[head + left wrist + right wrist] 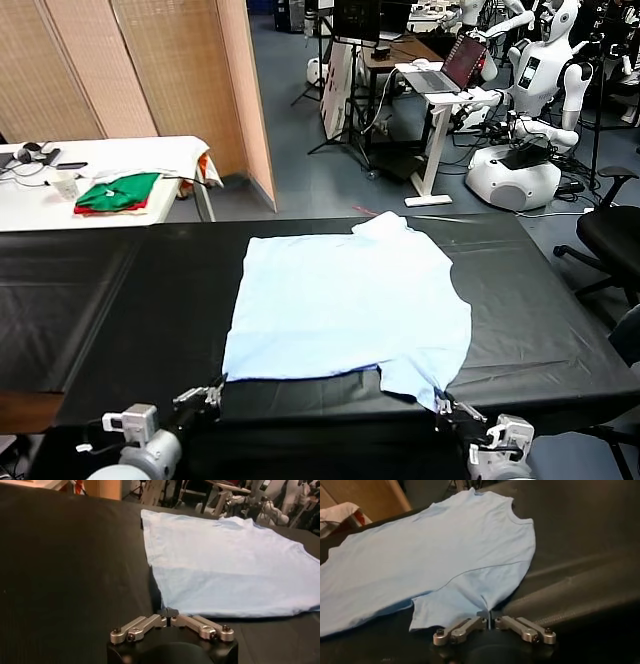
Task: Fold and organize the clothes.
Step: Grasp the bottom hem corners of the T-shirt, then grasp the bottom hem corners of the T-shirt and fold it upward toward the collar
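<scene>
The clothes are one pale light-blue shirt lying flat on the black table, collar toward the right side. My left gripper is at the shirt's near left corner. In the left wrist view this gripper is shut, pinching the corner of the shirt. At the near right corner, by a sleeve, sits my right gripper. The right wrist view shows it shut on a raised fold of the shirt edge.
A white table at the back left carries folded green and red garments. A wooden screen stands behind it. White robots, a laptop desk and a black chair are beyond the table's right side.
</scene>
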Motion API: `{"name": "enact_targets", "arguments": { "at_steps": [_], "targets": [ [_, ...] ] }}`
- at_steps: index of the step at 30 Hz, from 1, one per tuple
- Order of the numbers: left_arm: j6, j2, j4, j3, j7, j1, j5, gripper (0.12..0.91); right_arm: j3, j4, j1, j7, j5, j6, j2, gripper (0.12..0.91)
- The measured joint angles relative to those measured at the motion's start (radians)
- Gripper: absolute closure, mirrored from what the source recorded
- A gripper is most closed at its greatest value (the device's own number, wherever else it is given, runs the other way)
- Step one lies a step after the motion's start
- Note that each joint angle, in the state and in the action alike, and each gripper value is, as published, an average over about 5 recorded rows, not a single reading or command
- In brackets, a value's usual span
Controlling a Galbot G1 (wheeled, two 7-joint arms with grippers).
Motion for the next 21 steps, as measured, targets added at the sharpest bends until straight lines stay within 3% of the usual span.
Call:
{"name": "enact_targets", "arguments": {
  "at_steps": [13,21],
  "targets": [
    [-0.022,-0.040,-0.121,-0.074,-0.014,0.142,0.023,0.886,0.006,0.068,-0.042,0.002,-0.004,0.007,-0.026,0.884],
    [-0.055,-0.074,-0.172,-0.101,-0.022,0.201,0.038,0.886,0.038,0.041,0.021,-0.095,-0.026,0.086,-0.060,0.884]
  ]
}}
